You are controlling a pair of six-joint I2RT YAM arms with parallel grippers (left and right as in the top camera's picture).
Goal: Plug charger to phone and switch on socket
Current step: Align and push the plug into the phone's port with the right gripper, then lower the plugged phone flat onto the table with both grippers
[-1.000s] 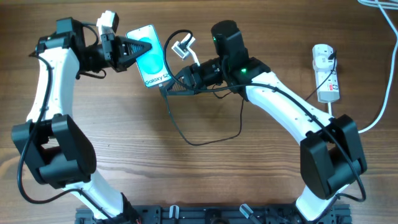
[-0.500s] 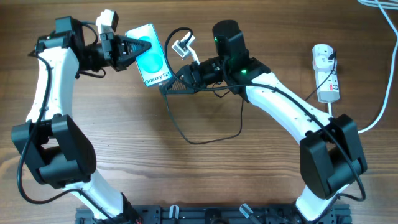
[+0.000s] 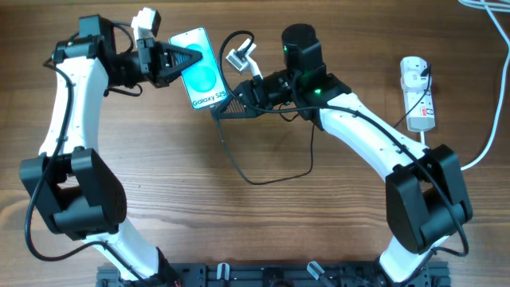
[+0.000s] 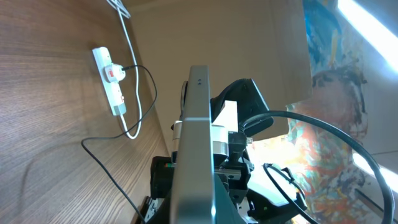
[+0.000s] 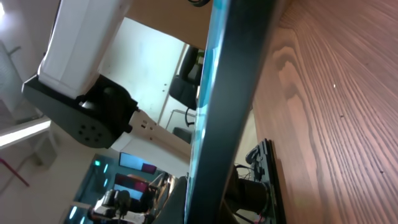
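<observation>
Wood table (image 3: 159, 199) beneath both arms. Socket (image 3: 417, 94) laid at far right of frame, well apart. Phone (image 3: 203, 70) clamped in left gripper (image 3: 182, 60), upper centre, long axis slanted toward lower right. Right gripper (image 3: 223, 105) placed just beside lower end, judged closed on charger (image 3: 255, 182) tip; slack looped below.

the connector tip of the charger (image 3: 256, 182) is hidden where the right fingers (image 3: 231, 108) meet the phone (image 3: 203, 76). both wrist views show that phone only edge-on. the switch on the socket (image 3: 417, 94) is too small to read; its white cord (image 3: 488, 147) leaves the frame.
</observation>
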